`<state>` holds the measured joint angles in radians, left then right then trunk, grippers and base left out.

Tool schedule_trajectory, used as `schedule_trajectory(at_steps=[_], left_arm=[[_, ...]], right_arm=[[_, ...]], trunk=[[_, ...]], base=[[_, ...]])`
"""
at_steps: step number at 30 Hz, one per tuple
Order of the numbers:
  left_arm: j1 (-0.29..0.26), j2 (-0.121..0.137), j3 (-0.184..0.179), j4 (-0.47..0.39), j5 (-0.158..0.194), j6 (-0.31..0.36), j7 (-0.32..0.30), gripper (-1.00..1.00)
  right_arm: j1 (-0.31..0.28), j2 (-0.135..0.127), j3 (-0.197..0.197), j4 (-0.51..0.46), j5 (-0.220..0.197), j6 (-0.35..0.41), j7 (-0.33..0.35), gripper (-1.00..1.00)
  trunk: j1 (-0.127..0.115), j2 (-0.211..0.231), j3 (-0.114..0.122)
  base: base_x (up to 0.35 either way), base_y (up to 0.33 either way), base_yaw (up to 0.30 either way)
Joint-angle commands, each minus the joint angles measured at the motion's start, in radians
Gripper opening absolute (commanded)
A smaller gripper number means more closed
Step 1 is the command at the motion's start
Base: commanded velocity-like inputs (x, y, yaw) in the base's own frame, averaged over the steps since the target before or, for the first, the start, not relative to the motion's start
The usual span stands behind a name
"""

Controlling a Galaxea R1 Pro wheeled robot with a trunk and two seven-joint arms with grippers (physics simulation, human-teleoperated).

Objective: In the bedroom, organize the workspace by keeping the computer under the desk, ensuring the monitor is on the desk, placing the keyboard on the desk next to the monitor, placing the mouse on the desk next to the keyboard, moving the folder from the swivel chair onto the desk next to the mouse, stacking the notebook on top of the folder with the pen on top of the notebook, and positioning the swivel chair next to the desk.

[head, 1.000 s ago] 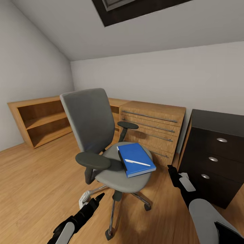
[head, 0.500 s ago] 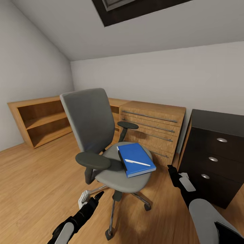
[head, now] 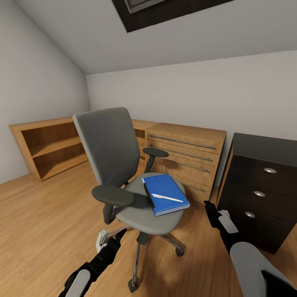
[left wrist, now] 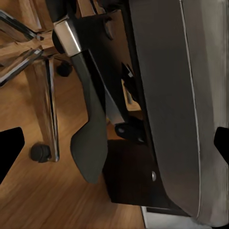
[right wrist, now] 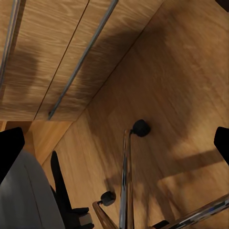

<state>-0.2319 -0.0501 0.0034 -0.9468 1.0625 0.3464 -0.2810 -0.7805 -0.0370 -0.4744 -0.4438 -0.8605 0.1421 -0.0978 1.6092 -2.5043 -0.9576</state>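
Note:
The grey swivel chair (head: 110, 144) stands in the middle of the head view. On its seat lies a blue notebook (head: 165, 186) with a dark folder spine (head: 147, 194) along one edge, and a white pen (head: 167, 198) on top. My left gripper (head: 110, 238) is open, low in front of the chair, just below the seat's front edge. Its wrist view looks at the seat's underside (left wrist: 167, 95), a black lever (left wrist: 90, 143) and the chrome base (left wrist: 47, 95). My right gripper (head: 214, 212) hangs open beside the seat, over a chrome leg (right wrist: 126, 181) and a caster (right wrist: 140, 128).
A wooden chest of drawers (head: 185, 154) stands behind the chair against the wall. A black drawer cabinet (head: 260, 189) is at the right, close to my right arm. A low wooden bookshelf (head: 49, 148) runs along the left wall. Bare wooden floor (head: 41, 214) lies at the left.
My left gripper has risen slightly toward the underside of the chair seat. The chair, the notebook, the pen and the right arm have not moved.

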Motion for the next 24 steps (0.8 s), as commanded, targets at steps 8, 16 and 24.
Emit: schedule_trajectory(at_steps=[8,16,24], left_arm=[[-0.002,-0.003,-0.001,0.0,0.021,0.007,-0.042,1.0],[-0.003,0.002,-0.002,0.009,0.02,0.006,-0.057,1.0],[-0.002,0.007,0.0,0.015,0.017,0.006,-0.055,1.0]], right_arm=[[0.0,0.0,-0.003,-0.003,-0.007,0.005,-0.005,1.0],[0.0,0.0,-0.003,-0.003,-0.007,0.007,-0.005,1.0],[0.0,0.0,-0.002,-0.003,-0.007,0.006,-0.005,1.0]], trunk=[[0.0,0.0,-0.001],[0.0,0.0,-0.001],[0.0,0.0,-0.001]], base=[[0.103,-0.051,0.0],[0.081,-0.037,0.0],[0.22,0.006,0.0]])
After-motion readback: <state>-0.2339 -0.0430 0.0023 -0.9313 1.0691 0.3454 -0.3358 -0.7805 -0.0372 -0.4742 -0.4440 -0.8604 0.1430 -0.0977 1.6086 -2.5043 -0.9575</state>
